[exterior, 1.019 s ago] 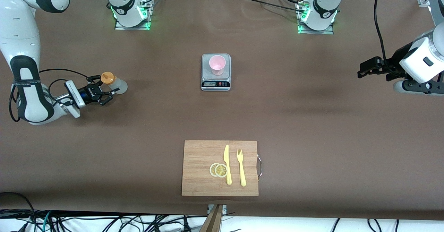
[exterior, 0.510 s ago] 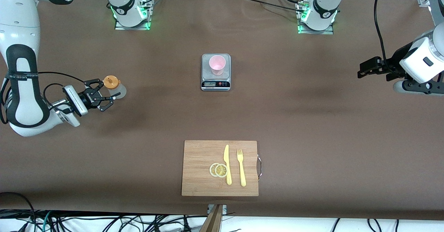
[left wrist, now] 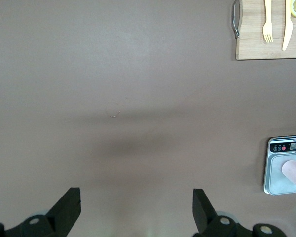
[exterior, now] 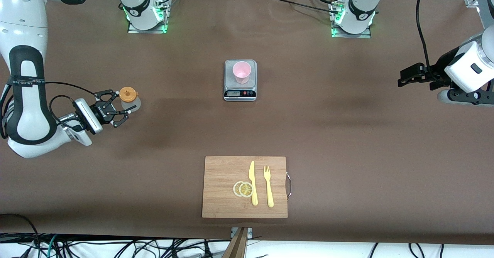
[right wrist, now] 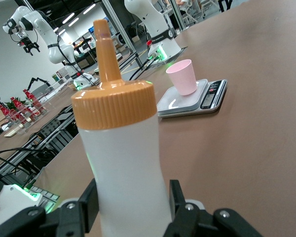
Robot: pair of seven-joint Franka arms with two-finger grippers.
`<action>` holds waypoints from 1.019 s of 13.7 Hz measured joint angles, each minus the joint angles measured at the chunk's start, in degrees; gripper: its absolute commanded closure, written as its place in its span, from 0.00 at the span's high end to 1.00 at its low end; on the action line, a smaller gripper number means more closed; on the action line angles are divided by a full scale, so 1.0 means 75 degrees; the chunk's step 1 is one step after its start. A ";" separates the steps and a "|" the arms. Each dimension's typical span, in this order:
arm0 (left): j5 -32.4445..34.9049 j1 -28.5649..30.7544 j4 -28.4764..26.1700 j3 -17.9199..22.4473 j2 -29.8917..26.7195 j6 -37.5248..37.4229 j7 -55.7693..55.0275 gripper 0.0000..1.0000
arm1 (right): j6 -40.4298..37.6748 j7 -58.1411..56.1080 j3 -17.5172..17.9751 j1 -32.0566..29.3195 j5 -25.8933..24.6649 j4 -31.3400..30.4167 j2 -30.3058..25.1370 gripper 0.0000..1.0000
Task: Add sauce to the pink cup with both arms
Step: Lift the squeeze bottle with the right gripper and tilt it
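Sauce (exterior: 129, 98) upright between right hand (exterior: 122, 107) fingers (pinched) | left hand (left wrist: 135, 210) spread, waiting

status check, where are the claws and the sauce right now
Right claw around sauce bottle, fingers either side, bottle upright on table. Left claw open, waiting at its end. Pink cup on scale. Nothing between bottle and cup.

My brown worktop (exterior: 347, 134) holds a small silver kitchen scale (exterior: 240, 80), a flat wooden cutting board (exterior: 224, 188) and a whitish squeeze bottle with an orange cap (exterior: 129, 98).
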 measured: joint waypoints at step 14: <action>0.0000 0.0000 0.0000 0.0000 0.0000 0.0000 0.0000 1.00 | 0.0366 0.0774 -0.0089 0.0725 -0.0753 0.0162 -0.0395 0.61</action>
